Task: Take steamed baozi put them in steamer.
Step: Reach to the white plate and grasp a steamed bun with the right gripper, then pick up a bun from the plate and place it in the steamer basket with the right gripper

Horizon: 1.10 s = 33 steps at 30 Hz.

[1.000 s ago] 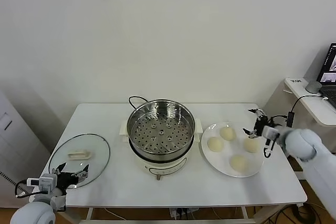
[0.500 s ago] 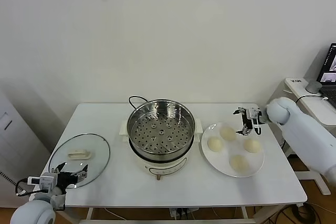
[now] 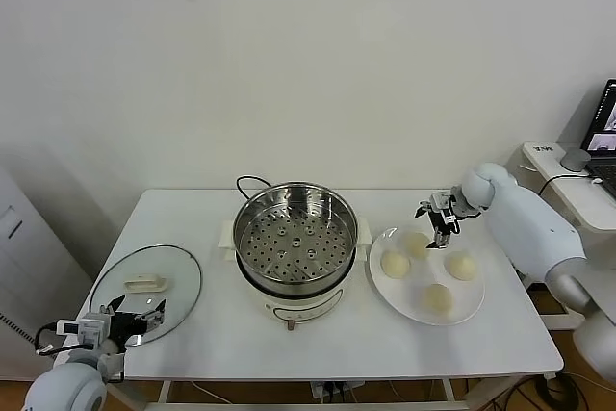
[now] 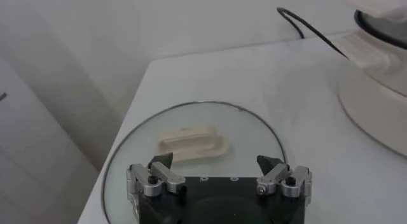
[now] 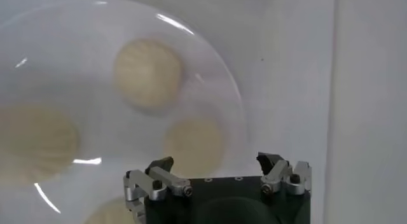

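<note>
We find no legible text, label, brand, number or sign in any view. The laptop screen (image 3: 607,120) at the far right edge of the head view shows content, but it is too small for us to read.

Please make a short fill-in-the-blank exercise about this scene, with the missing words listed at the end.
1. The white plate holds ____ baozi.
2. The steamer has its glass lid off; the lid lies on the table to the steamer's ____.
3. The right pincer hovers over the plate with its jaws ____.
4. The left pincer waits beside the ____.

Missing words: four; left; open; lid
</note>
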Tool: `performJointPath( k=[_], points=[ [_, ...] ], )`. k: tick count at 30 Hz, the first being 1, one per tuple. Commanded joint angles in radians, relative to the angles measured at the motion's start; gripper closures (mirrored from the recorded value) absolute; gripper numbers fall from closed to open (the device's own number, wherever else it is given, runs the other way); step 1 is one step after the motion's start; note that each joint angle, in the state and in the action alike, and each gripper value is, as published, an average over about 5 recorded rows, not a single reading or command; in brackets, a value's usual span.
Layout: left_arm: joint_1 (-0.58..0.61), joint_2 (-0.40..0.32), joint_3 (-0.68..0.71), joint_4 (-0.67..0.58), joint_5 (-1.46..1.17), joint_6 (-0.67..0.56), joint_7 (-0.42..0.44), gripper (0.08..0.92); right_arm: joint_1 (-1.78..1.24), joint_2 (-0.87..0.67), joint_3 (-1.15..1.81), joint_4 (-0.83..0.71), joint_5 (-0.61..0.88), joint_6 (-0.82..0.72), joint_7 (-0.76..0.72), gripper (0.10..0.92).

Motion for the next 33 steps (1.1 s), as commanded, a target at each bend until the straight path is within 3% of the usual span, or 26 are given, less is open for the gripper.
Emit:
performJointPath(
  k=[1, 8, 16, 19, 27, 33],
  points=[
    [-0.002, -0.001, 0.001, 0.0, 0.001, 0.0, 0.001, 0.177, 0.02, 0.043, -0.028, -0.069, -0.018, 0.023, -0.017, 0.203],
    [0.004, -0.002, -0.001, -0.005, 0.001, -0.001, 0.001, 0.177, 0.006, 0.049, -0.003, -0.076, -0.041, 0.021, -0.013, 0.233],
    [0.008, -0.005, -0.001, -0.009, 0.002, -0.003, 0.002, 0.177, -0.006, 0.072, 0.032, -0.094, -0.062, 0.016, -0.004, 0.426],
    [0.01, -0.005, -0.001, -0.009, 0.002, -0.003, 0.002, 0.177, -0.006, 0.073, 0.033, -0.096, -0.063, 0.016, -0.007, 0.459],
    [0.01, -0.008, -0.002, -0.01, 0.002, -0.004, 0.001, 0.177, -0.007, 0.063, 0.026, -0.08, -0.051, 0.016, -0.031, 0.465],
    [0.027, -0.011, -0.01, -0.02, 0.005, -0.004, 0.0, 0.177, 0.071, -0.018, -0.083, 0.062, 0.063, 0.002, -0.064, 0.465]
  ],
)
